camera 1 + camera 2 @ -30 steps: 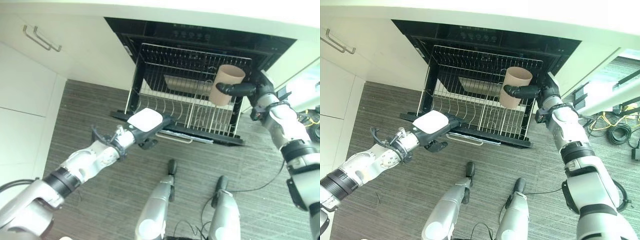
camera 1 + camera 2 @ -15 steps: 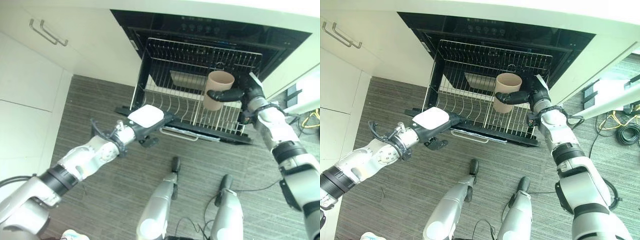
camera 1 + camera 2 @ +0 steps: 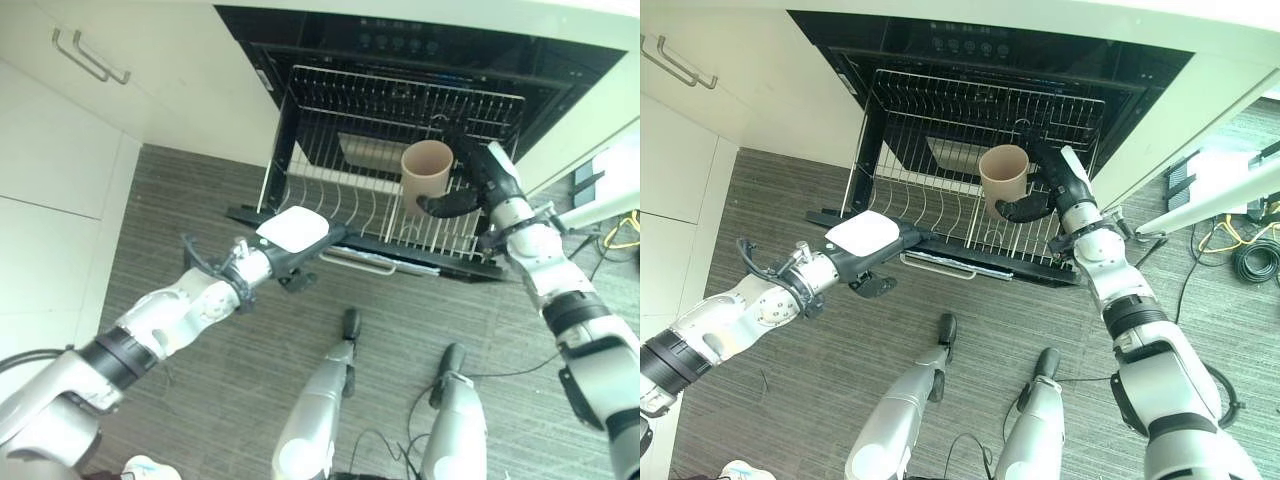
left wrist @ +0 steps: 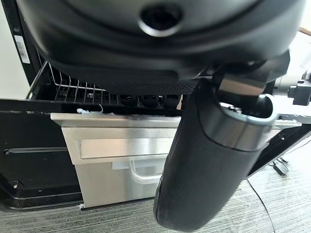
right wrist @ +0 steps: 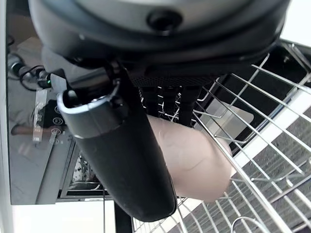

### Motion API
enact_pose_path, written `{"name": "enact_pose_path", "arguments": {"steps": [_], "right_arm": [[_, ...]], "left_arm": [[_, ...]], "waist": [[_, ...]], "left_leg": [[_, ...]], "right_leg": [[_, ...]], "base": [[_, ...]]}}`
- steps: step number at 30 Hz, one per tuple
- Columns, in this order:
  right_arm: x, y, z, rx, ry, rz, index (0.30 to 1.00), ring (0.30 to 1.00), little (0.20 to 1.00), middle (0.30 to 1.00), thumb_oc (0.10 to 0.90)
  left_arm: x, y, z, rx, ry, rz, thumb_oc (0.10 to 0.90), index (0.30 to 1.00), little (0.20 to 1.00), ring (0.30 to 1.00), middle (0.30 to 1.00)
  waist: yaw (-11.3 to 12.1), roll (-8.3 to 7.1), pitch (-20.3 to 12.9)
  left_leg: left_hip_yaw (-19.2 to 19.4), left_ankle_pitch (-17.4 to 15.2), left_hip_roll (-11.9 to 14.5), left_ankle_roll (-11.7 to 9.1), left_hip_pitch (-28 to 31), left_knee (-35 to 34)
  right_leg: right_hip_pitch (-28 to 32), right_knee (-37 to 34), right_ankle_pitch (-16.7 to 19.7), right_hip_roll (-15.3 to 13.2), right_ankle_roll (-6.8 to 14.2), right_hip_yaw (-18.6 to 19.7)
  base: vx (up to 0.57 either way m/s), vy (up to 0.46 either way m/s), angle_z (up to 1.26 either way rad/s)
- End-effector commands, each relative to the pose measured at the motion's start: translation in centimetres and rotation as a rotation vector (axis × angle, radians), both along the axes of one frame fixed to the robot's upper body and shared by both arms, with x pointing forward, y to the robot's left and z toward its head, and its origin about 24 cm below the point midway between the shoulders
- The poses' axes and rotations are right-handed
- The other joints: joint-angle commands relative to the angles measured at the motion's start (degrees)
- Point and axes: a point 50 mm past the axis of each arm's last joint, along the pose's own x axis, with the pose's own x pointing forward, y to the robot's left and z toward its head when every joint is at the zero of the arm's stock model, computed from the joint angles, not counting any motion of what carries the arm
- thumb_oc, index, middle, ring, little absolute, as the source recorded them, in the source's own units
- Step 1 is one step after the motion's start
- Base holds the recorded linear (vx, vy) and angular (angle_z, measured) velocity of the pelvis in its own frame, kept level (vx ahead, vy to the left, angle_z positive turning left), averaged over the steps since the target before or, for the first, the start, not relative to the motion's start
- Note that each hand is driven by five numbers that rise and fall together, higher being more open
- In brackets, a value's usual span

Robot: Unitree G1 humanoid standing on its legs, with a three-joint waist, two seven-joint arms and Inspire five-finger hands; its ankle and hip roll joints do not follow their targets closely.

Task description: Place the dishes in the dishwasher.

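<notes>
While the dishwasher (image 3: 420,60) stands open at twelve o'clock, its wire rack (image 3: 330,205) is pulled out. Right hand (image 3: 1055,185) lets go of a beige cup (image 3: 1002,176) in the rack. Left hand (image 3: 300,258), fingers unclear, is empty.

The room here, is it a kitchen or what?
Most likely a kitchen. An open dishwasher sits under a counter with its wire rack pulled out, white cabinets stand beside it, and the right hand lets go of a cup in the rack.
</notes>
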Motion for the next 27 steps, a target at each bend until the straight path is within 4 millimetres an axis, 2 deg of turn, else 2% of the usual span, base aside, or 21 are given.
{"name": "enact_pose_path", "arguments": {"steps": [1, 3, 10, 14, 20, 27], "right_arm": [[-1.5, -4.6, 2.8, -0.076, -0.202, -0.205, 0.9, 0.9, 0.9, 0.9, 0.8], [-1.9, -4.3, 3.3, -0.053, -0.265, -0.185, 0.9, 0.9, 0.9, 0.9, 0.8], [-2.3, -3.9, 3.9, -0.012, -0.324, -0.154, 0.9, 0.9, 0.9, 0.9, 0.8], [-2.9, -3.9, 4.3, 0.139, -0.403, -0.164, 0.9, 0.9, 0.9, 0.9, 0.8], [-4.2, -3.1, 1.6, 0.211, -0.375, -0.119, 0.9, 0.9, 0.9, 0.9, 0.8], [-6.2, -2.4, -2.6, 0.355, -0.317, -0.099, 0.9, 0.9, 0.9, 0.9, 0.8]], "left_arm": [[0.4, -1.0, 4.3, -0.079, -0.171, -0.042, 0.8, 0.9, 0.9, 0.9, 0.9], [0.3, -1.0, 4.0, -0.081, -0.164, -0.04, 0.8, 0.9, 0.9, 0.9, 0.9], [0.2, -0.9, 3.9, -0.085, -0.159, -0.037, 0.8, 0.9, 0.9, 0.9, 0.9], [0.0, -0.5, 3.3, -0.083, -0.147, -0.023, 0.8, 0.9, 0.9, 0.9, 0.9], [-0.4, 0.6, 2.0, -0.107, -0.117, 0.027, 0.8, 0.9, 0.9, 0.9, 0.9], [-1.0, 1.7, -0.9, -0.137, -0.057, 0.099, 0.8, 0.9, 0.9, 0.9, 0.9]], "waist": [[-0.98, 1.13, -1.03], [-1.33, 1.32, -1.03], [-1.46, 1.71, -1.03], [-1.92, 1.81, -1.03], [-3.6, 1.89, -1.04], [-4.78, 1.14, -5.28]], "left_leg": [[5.61, -13.31, 5.13, -3.84, 2.02, 7.08], [5.98, -13.74, 5.06, -3.77, 2.57, 7.08], [6.13, -14.15, 5.05, -3.68, 3.18, 7.08], [6.68, -14.74, 5.14, -3.54, 4.69, 7.08], [8.22, -16.24, 5.76, -3.31, 9.51, 7.08], [9.39, -17.47, 6.84, -3.17, 13.49, 7.08]], "right_leg": [[-2.24, -5.55, 2.31, 0.21, 1.58, 0.71], [-2.01, -5.55, 2.17, 0.09, 1.72, 0.87], [-1.6, -5.55, 1.96, 0.01, 1.69, 1.02], [-0.28, -5.55, 1.47, 0.18, 1.55, 1.0], [4.03, -5.55, 0.02, 0.84, 0.95, 1.01], [8.12, -5.55, -1.73, 1.83, 0.06, 0.32]], "base": [[0.0, 0.0, 0.0], [0.0, 0.0, 0.0], [0.0, 0.0, 0.0], [-0.01, 0.009, -0.04], [0.01, 0.019, -0.08], [0.05, -0.009, -0.11]]}}
